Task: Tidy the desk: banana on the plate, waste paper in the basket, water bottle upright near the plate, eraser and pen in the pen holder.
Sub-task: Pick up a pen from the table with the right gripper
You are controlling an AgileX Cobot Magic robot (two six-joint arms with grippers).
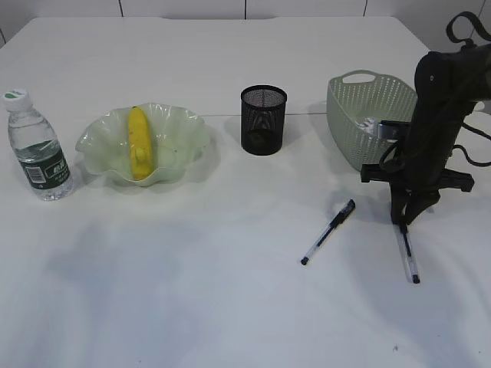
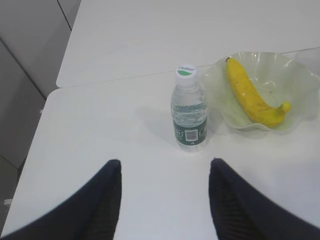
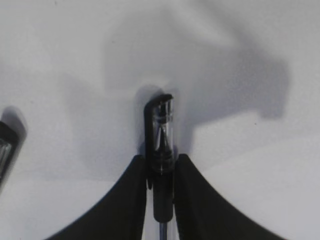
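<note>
On the white surface [image 1: 192,291], at four o'clock, a pen [image 3: 162,145] is pinched by the right jaws; left jaws are spread, empty. Next, lifting toward the pen holder [image 1: 263,119] is called for.

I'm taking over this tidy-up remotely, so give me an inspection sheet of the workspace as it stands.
Surface: white table, bare in front.
Banana: lying in the plate.
Water bottle: upright, capped, left of the plate.
Pen holder: upright mid-table; a dark item inside, cannot tell what.
Basket: right rear, something pale inside.
Pens: one pen loose right of centre; second pen between the right gripper's jaws.
Clutter: nothing seen.
Left gripper: open, empty, facing the bottle.
Right gripper: down at the table, jaws tight against the second pen.
Cables: black loops on the right arm.
Surroundings: pale panelled wall behind.
</note>
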